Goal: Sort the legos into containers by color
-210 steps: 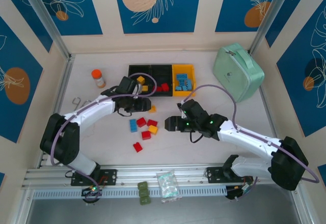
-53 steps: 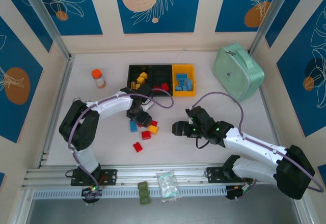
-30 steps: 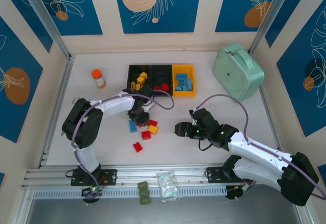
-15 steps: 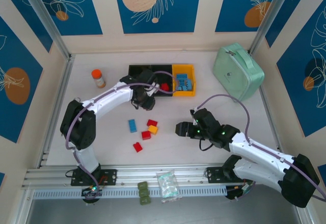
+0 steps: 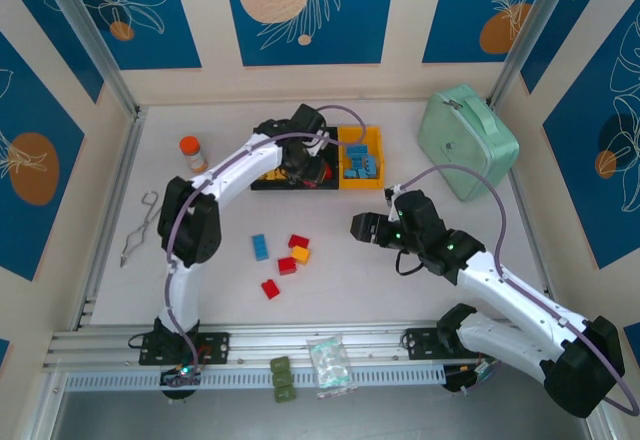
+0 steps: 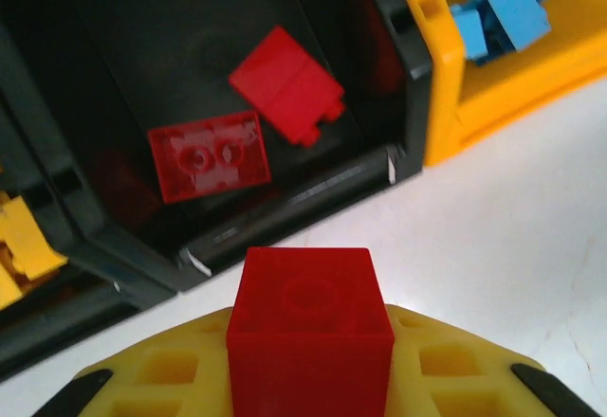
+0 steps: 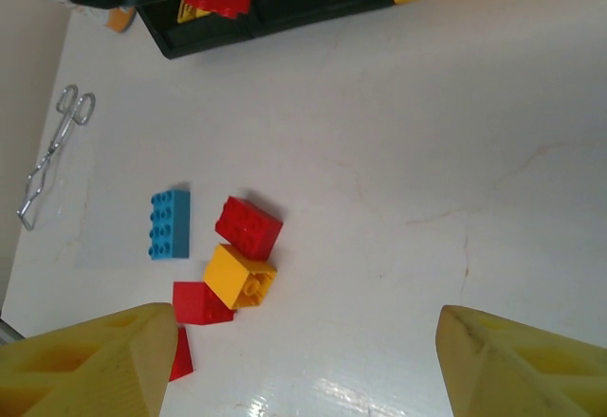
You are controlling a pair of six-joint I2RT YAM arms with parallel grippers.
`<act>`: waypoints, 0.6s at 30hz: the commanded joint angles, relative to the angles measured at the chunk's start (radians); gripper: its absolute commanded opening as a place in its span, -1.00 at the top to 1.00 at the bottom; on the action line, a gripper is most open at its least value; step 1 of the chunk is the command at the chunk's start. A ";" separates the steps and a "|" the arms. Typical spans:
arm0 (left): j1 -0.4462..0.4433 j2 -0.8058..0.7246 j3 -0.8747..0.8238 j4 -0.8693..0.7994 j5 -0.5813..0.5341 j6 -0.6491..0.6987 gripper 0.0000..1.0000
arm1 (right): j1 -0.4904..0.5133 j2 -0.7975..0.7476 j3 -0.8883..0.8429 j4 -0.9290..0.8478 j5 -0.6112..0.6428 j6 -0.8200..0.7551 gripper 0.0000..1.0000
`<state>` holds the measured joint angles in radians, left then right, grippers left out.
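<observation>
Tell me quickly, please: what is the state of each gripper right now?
Left gripper: closed on a red lego.
Right gripper: open, holding nothing.

We see a red lego brick (image 6: 308, 322) clamped between the yellow jaws at the bottom edge. Just beyond it lies the black bin (image 6: 398, 104), with two red bricks (image 6: 209, 156) inside. To its right stands the yellow bin (image 6: 441, 85) holding blue bricks (image 6: 507, 9); at left, a yellow brick (image 6: 24, 246) lies in another black compartment. The white worktop (image 6: 493, 246) shows at right.
</observation>
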<state>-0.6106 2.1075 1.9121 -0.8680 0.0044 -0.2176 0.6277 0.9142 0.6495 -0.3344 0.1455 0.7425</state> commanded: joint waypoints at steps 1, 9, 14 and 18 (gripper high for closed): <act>0.018 0.076 0.127 -0.062 -0.050 -0.028 0.43 | -0.004 0.006 0.024 -0.026 -0.029 -0.029 -0.45; 0.046 0.270 0.404 -0.161 -0.113 -0.011 0.40 | -0.003 -0.027 -0.021 -0.026 -0.023 0.005 -0.45; 0.048 0.341 0.509 -0.188 -0.129 0.003 0.35 | -0.006 -0.035 -0.024 -0.045 -0.018 0.006 -0.45; 0.049 0.369 0.552 -0.205 -0.138 0.008 0.20 | -0.007 -0.051 -0.031 -0.052 -0.012 0.011 -0.45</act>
<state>-0.5667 2.4538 2.4092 -1.0180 -0.1089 -0.2241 0.6258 0.8894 0.6308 -0.3630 0.1387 0.7418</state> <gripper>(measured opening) 0.389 0.726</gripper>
